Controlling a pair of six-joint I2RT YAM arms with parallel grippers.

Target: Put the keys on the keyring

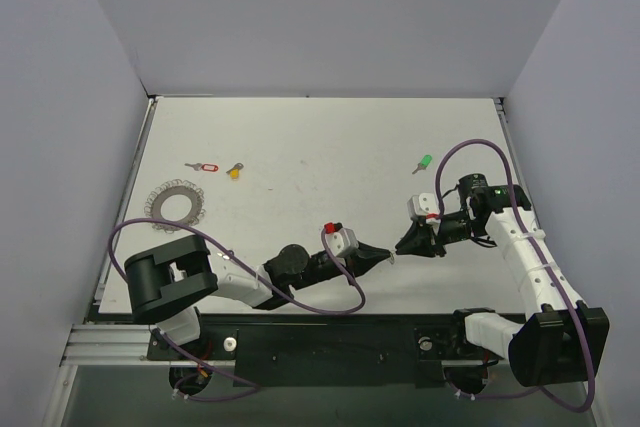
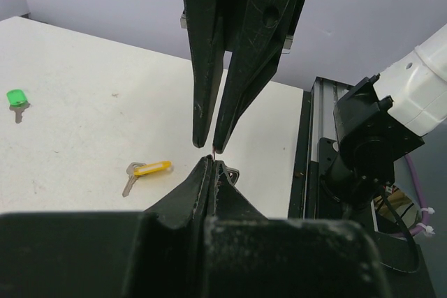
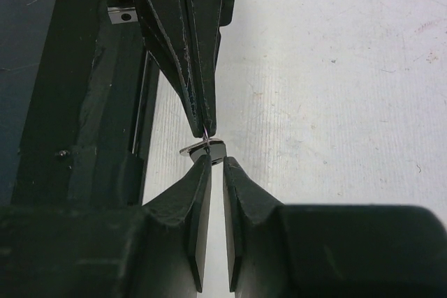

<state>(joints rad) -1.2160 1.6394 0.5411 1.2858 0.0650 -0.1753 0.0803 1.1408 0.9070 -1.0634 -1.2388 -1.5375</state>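
Observation:
My left gripper (image 1: 387, 258) and right gripper (image 1: 399, 250) meet tip to tip near the table's front middle. Between them is a small black-headed key (image 3: 215, 149) with a silvery part. In the left wrist view the left gripper (image 2: 209, 162) is shut, the black key (image 2: 232, 172) at its tip. In the right wrist view the right gripper (image 3: 216, 160) has its jaws a sliver apart, closing at the tips on that key. The keyring (image 1: 158, 199) lies far left. Red (image 1: 205, 165), yellow (image 1: 234, 172) and green (image 1: 424, 162) keys lie on the table.
A yellow-tagged key (image 2: 148, 169) lies on the table near the red key, visible in the top view. The black mounting rail (image 1: 330, 342) runs along the near edge. Purple-grey walls (image 1: 330, 17) enclose the table on three sides.

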